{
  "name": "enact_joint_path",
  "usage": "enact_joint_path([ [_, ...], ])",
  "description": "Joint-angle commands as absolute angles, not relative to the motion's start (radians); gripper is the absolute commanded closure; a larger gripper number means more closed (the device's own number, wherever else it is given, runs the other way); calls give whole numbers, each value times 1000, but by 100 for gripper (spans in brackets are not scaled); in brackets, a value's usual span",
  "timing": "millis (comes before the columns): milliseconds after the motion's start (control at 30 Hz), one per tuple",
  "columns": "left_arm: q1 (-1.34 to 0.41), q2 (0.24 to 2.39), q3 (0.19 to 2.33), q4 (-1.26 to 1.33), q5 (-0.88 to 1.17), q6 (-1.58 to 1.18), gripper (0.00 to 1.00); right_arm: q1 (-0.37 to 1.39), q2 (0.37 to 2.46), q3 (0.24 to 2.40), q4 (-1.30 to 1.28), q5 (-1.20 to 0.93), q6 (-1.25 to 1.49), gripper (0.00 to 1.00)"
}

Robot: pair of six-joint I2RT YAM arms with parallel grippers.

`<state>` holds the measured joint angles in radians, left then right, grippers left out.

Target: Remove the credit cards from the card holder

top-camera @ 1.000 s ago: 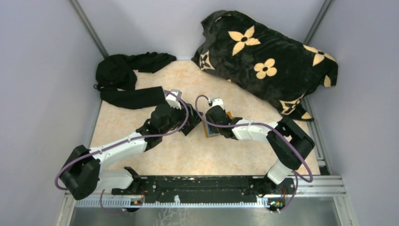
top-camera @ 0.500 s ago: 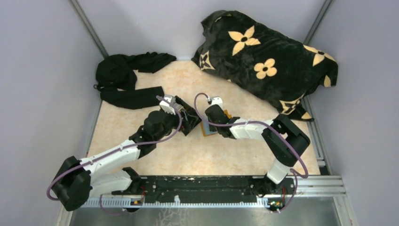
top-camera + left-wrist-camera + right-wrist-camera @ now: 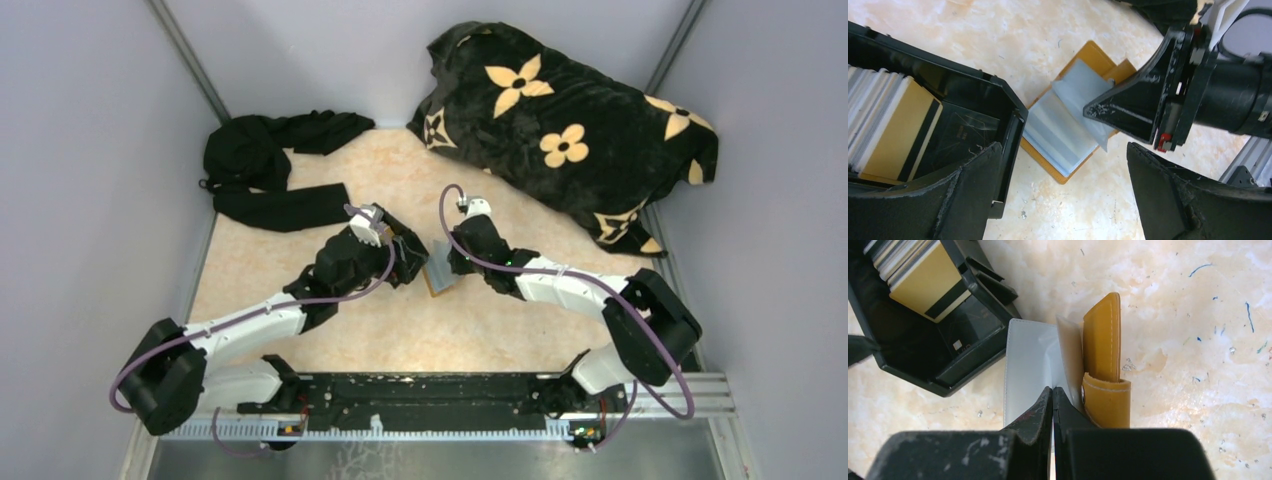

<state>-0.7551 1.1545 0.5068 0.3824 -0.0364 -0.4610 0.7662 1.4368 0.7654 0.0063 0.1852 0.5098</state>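
The orange card holder [image 3: 1093, 52] [image 3: 1103, 330] [image 3: 437, 277] lies open on the marbled table, a flap standing up in the right wrist view. Grey-blue plastic sleeves [image 3: 1058, 132] [image 3: 1025, 355] rest in it. My right gripper [image 3: 1052, 388] [image 3: 457, 262] is shut, its tips pinching the edge of one grey plastic sleeve that tilts up off the stack. My left gripper [image 3: 1063, 160] [image 3: 408, 255] hovers open just left of the holder, one finger over the black box, nothing between its fingers.
A black open-topped box [image 3: 1008, 120] [image 3: 948, 375] with several stacked cards, a yellow one foremost, touches the holder's left side. A black cloth [image 3: 270, 165] lies at the back left and a flowered blanket [image 3: 570, 130] at the back right. Grey walls close in both sides.
My right gripper closed on the grey sleeve, and its wrist swung up and to the right. The left arm shifted slightly and stays open by the box.
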Motion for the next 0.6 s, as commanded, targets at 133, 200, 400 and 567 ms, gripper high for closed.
enact_joint_path([
  [133,-778,1286,554,419,22,-477,1,706,1439,741,104,70,551,83],
  [200,-779,1310,571,403,16,-475,1,692,1447,736,109,59,559,81],
  [400,-781,1325,610,369,-40,-447,1,683,1439,751,94,42,452,65],
  [567,-781,1231,569,376,-222,-464,1,748,1452,804,51,99,348,51],
])
